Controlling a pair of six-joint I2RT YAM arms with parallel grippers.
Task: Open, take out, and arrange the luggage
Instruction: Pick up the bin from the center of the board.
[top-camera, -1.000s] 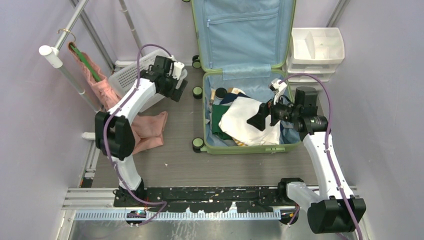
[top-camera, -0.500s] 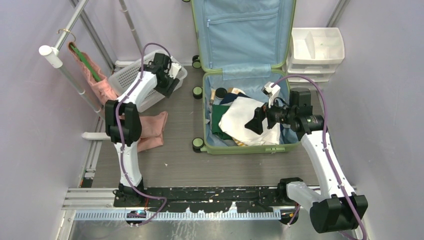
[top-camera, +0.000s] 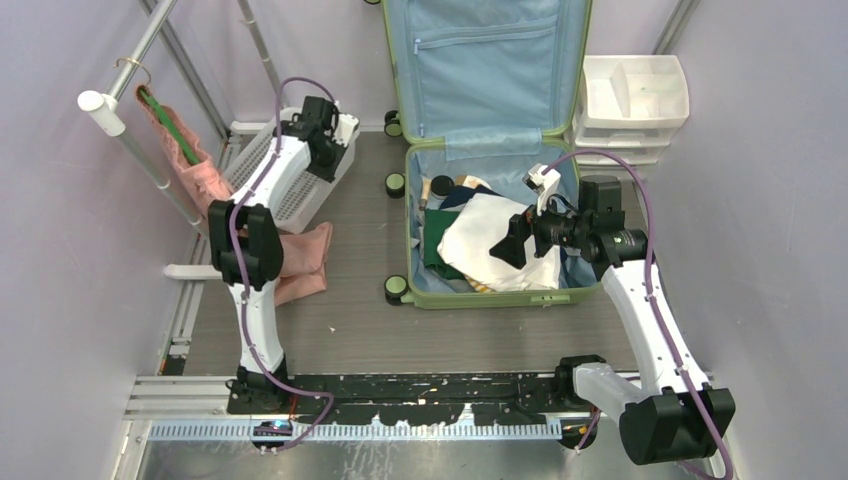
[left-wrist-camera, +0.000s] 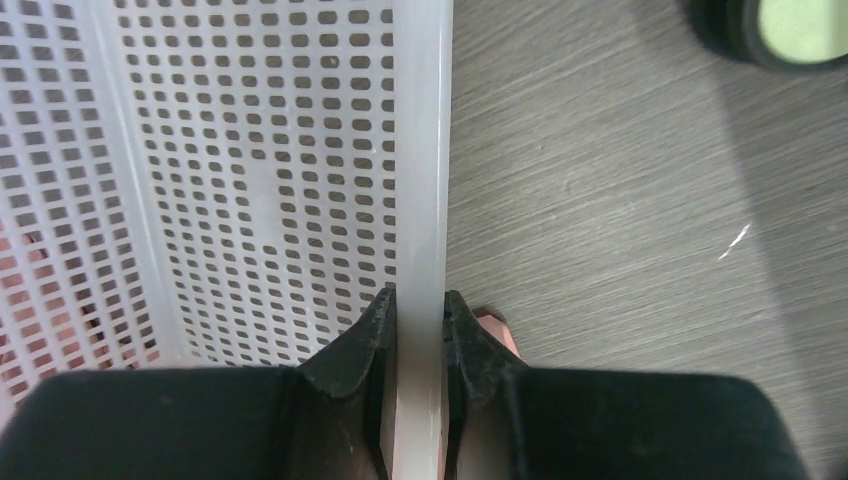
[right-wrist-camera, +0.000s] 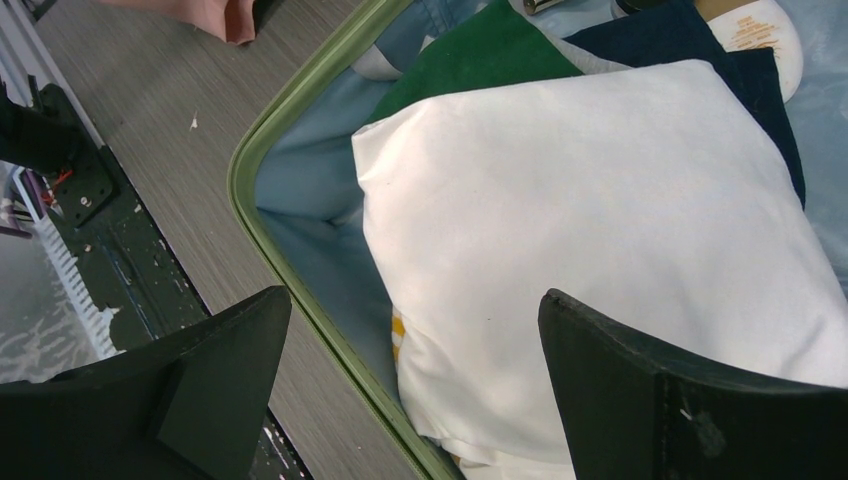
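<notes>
1. Upper left of the overhead frame: within the last second the left gripper (left-wrist-camera: 420, 310) has swung from the near-right corner of the white mesh basket (left-wrist-camera: 250, 170) onto its rim and clamped there. The wrist view shows 1 pad on each side of the plastic edge.
2. The basket looks to have shifted slightly leftward with the arm.
3. Centre right: the right gripper (right-wrist-camera: 412, 300) has barely moved. Its jaws are spread wide and it holds nothing, poised over the white folded cloth (right-wrist-camera: 590, 230).
4. The luggage (top-camera: 480, 80) lies open at upper centre, lid raised toward the top edge. Its lower shell is still packed, with a green cloth (right-wrist-camera: 480, 60) under the white one.
5. Judgement: opening is done. Gripping the basket suggests a receiving spot is being readied – the unpacking itself remains.
</notes>
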